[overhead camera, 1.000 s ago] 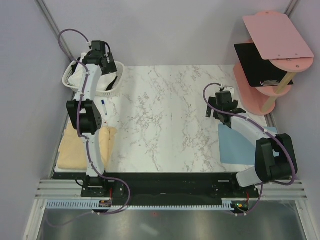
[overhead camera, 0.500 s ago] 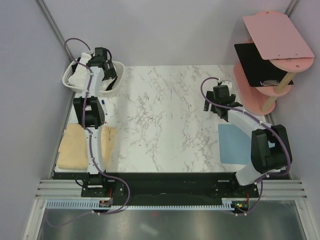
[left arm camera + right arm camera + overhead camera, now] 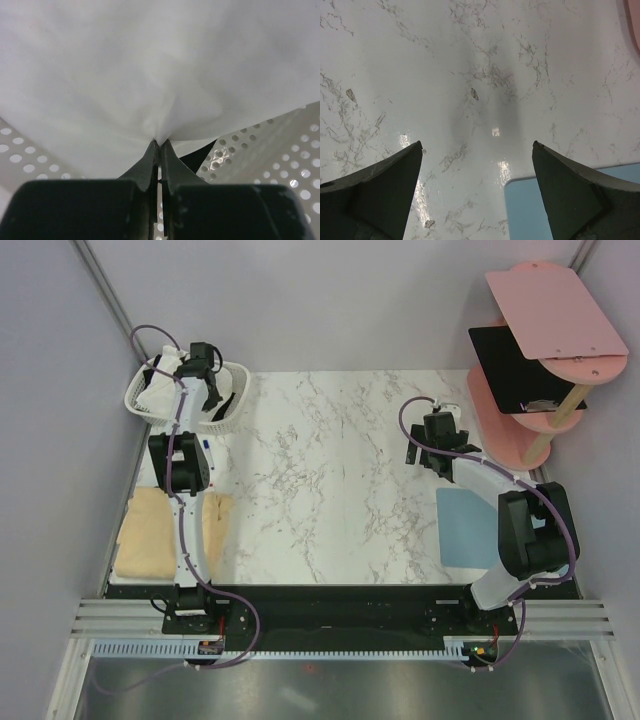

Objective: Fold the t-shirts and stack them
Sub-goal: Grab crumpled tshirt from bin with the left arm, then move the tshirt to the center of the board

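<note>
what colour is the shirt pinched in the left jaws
White; the t-shirt shows best in the left wrist view.

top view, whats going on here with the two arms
The left hand is shut on a pinch of the white t-shirt inside the white basket at the far left corner. The right hand hangs open over the marble table, holding nothing. A pale yellow t-shirt lies near the left arm's base.
</note>
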`<action>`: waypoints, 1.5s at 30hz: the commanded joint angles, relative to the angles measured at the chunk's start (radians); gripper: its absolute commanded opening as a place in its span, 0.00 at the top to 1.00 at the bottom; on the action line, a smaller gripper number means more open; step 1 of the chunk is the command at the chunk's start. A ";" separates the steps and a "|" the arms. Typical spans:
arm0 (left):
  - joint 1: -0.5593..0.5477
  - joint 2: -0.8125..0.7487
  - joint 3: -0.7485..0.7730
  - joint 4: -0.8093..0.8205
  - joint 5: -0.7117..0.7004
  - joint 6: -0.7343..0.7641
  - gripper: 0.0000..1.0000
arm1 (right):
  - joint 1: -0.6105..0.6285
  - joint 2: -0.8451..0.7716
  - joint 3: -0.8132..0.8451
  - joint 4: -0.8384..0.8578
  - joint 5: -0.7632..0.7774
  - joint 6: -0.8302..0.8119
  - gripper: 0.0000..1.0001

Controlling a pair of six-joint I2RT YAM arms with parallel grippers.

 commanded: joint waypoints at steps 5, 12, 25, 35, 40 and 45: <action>0.006 -0.241 0.078 0.032 0.050 -0.048 0.98 | 0.000 -0.010 -0.009 0.032 -0.013 0.011 0.02; -0.083 -0.496 0.071 0.058 0.231 -0.042 0.98 | 0.000 -0.046 -0.031 0.031 -0.009 0.021 0.02; -0.655 -0.759 0.062 0.178 0.392 -0.036 0.98 | -0.018 -0.180 -0.034 -0.018 -0.007 0.063 0.02; -0.684 -0.992 -0.577 0.207 0.194 -0.225 0.98 | -0.037 -0.313 -0.103 -0.068 0.010 0.051 0.02; -0.681 -1.039 -1.104 0.267 0.115 -0.399 0.98 | -0.037 -0.323 -0.124 -0.087 -0.047 0.026 0.02; -0.634 -1.015 -1.313 0.265 0.076 -0.533 0.98 | -0.037 -0.327 -0.133 -0.062 -0.240 0.027 0.02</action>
